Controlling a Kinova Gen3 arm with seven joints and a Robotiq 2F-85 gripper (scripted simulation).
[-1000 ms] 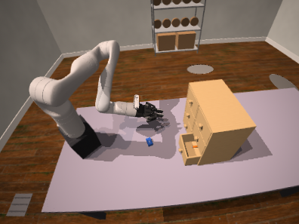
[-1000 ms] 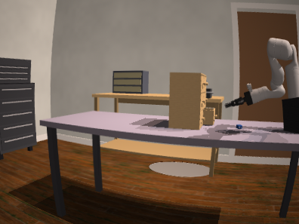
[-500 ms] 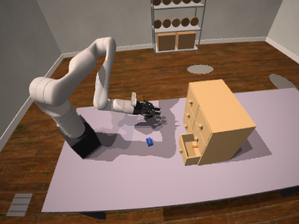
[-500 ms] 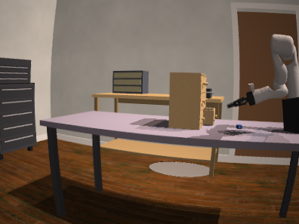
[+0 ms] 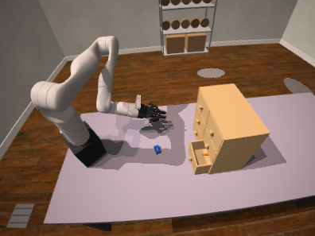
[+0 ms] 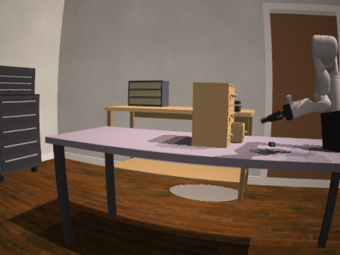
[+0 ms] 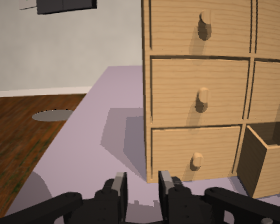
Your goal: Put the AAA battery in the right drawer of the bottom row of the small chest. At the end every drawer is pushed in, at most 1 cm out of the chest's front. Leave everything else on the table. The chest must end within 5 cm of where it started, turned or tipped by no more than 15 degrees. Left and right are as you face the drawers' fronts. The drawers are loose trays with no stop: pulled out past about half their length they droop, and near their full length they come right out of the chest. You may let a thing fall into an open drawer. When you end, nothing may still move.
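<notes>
The small wooden chest (image 5: 228,126) stands on the right half of the table. It also shows in the exterior view (image 6: 212,114) and fills about the right half of the wrist view (image 7: 206,78). Its bottom right drawer (image 5: 200,157) is pulled out, seen at the right edge of the wrist view (image 7: 263,160). A small orange thing (image 5: 205,154) lies inside it. The other drawers look pushed in. My gripper (image 5: 161,114) hovers above the table, well back from the chest's front, pointing at it. Its fingers stand close together with nothing between them.
A small blue object (image 5: 157,149) lies on the table between my base and the open drawer, also seen in the exterior view (image 6: 271,143). A metal shelf rack (image 5: 187,19) stands at the far wall. A side table (image 6: 172,111) stands behind the main table.
</notes>
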